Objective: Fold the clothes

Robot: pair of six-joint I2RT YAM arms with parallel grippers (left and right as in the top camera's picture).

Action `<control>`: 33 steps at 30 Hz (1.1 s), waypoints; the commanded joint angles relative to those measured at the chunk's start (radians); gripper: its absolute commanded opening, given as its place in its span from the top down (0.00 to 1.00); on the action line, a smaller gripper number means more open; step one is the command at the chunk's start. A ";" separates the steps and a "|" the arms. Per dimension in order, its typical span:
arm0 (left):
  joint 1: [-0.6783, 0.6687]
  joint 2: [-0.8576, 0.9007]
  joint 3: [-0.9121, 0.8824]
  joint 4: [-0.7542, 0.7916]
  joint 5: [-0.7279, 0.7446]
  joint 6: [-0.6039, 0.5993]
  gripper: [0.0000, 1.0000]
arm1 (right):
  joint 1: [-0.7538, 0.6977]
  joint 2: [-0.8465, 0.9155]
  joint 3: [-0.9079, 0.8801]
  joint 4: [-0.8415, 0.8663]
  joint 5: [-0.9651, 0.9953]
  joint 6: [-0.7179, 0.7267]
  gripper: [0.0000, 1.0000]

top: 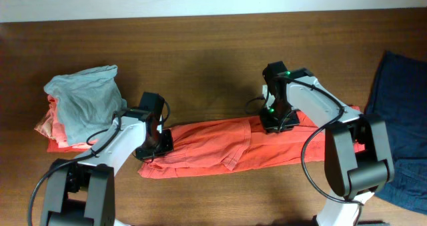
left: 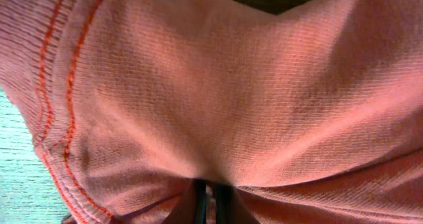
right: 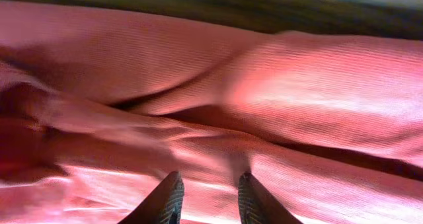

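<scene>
Dark wood worktop (top: 200, 39) carries a coral-red shirt (top: 220, 146), laid as a long narrow band along the near edge, about midway. It is rumpled and ribbed, with a stitched hem at its left end. On that end sits the left end effector (top: 155, 143), jaws nearly closed with cloth bunching into them (a pinch, I judge, for lifting that end over). Farther right the right end effector (top: 279, 119) moves just above the band with jaws opening, gripping nothing. A grey-blue shirt (top: 83, 99) lies by the left edge, a navy garment (top: 400, 119) at the right edge.
</scene>
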 commanded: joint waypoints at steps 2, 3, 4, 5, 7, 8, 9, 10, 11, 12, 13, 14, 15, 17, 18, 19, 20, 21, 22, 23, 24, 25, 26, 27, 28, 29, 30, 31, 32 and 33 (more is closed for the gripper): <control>0.006 0.004 -0.034 -0.005 -0.034 0.019 0.92 | -0.008 0.002 -0.004 -0.014 0.102 0.005 0.67; 0.006 0.004 -0.034 -0.004 -0.034 0.019 0.92 | -0.013 0.001 -0.002 -0.018 0.115 0.006 0.66; 0.007 0.004 -0.034 -0.001 -0.035 0.019 0.92 | -0.022 -0.002 0.000 -0.026 0.123 0.009 0.66; 0.007 0.004 -0.034 0.003 -0.035 0.019 0.92 | -0.034 -0.008 0.002 -0.029 0.125 0.009 0.66; 0.007 0.004 -0.034 0.017 -0.035 0.019 0.91 | -0.063 -0.024 0.007 -0.035 0.124 0.015 0.67; 0.007 0.004 -0.034 0.030 -0.035 0.019 0.91 | -0.085 -0.039 0.011 -0.039 0.124 0.022 0.66; 0.008 0.004 -0.034 0.045 -0.035 0.019 0.91 | -0.108 -0.054 0.016 -0.043 0.124 0.028 0.66; 0.008 0.004 -0.034 0.063 -0.035 0.019 0.90 | -0.131 -0.071 0.019 -0.045 0.124 0.028 0.65; 0.008 0.004 -0.034 0.089 -0.040 0.019 0.88 | -0.173 -0.102 0.021 -0.046 0.124 0.028 0.62; 0.008 0.004 -0.034 0.101 -0.045 0.019 0.88 | -0.189 -0.114 0.021 -0.047 0.124 0.028 0.61; 0.018 0.004 -0.033 0.135 -0.051 0.019 0.87 | -0.257 -0.151 0.021 -0.050 0.124 0.025 0.50; 0.029 0.004 -0.033 0.151 -0.050 0.019 0.87 | -0.294 -0.163 0.021 -0.054 0.124 0.020 0.45; 0.047 0.004 -0.033 0.167 -0.050 0.019 0.87 | -0.330 -0.171 0.021 -0.060 0.119 0.005 0.43; 0.087 0.004 -0.033 0.197 -0.051 0.019 0.87 | -0.387 -0.172 0.021 -0.072 0.104 -0.011 0.41; 0.115 0.004 -0.033 0.220 -0.051 0.020 0.87 | -0.420 -0.169 0.020 -0.075 0.079 -0.024 0.40; 0.143 0.004 -0.033 0.244 -0.050 0.020 0.87 | -0.451 -0.166 0.020 -0.074 0.055 -0.037 0.40; 0.172 0.004 -0.033 0.272 -0.049 0.023 0.87 | -0.475 -0.165 0.020 -0.073 0.034 -0.055 0.40; 0.195 0.004 -0.032 0.298 -0.045 0.036 0.87 | -0.497 -0.163 0.020 -0.072 0.022 -0.072 0.39; 0.217 0.004 -0.032 0.326 -0.039 0.046 0.87 | -0.519 -0.163 0.020 -0.070 0.014 -0.083 0.37; 0.238 0.004 -0.032 0.347 -0.023 0.047 0.87 | -0.535 -0.162 0.020 -0.068 0.010 -0.092 0.35; 0.254 0.004 -0.032 0.364 0.003 0.060 0.87 | -0.552 -0.162 0.020 -0.066 0.011 -0.094 0.34; 0.267 0.004 -0.031 0.372 0.032 0.071 0.87 | -0.568 -0.162 0.020 -0.063 0.011 -0.094 0.33; 0.274 0.004 -0.030 0.376 0.051 0.079 0.87 | -0.586 -0.162 0.020 -0.061 0.011 -0.094 0.32; 0.279 0.003 -0.029 0.375 0.077 0.089 0.87 | -0.613 -0.162 0.020 -0.061 0.011 -0.094 0.32; 0.278 0.003 -0.028 0.376 0.092 0.100 0.88 | -0.629 -0.162 0.020 -0.061 0.010 -0.093 0.32; 0.275 0.002 -0.026 0.374 0.115 0.117 0.88 | -0.641 -0.162 0.020 -0.062 0.010 -0.093 0.32; 0.273 -0.002 -0.023 0.372 0.148 0.134 0.88 | -0.655 -0.162 0.020 -0.062 0.000 -0.093 0.32; 0.272 -0.007 -0.020 0.372 0.180 0.145 0.88 | -0.666 -0.162 0.020 -0.061 -0.016 -0.093 0.32; 0.271 -0.017 -0.016 0.370 0.213 0.150 0.89 | -0.676 -0.162 0.020 -0.061 -0.029 -0.094 0.32; 0.271 -0.032 -0.012 0.367 0.245 0.150 0.89 | -0.685 -0.162 0.020 -0.061 -0.035 -0.093 0.32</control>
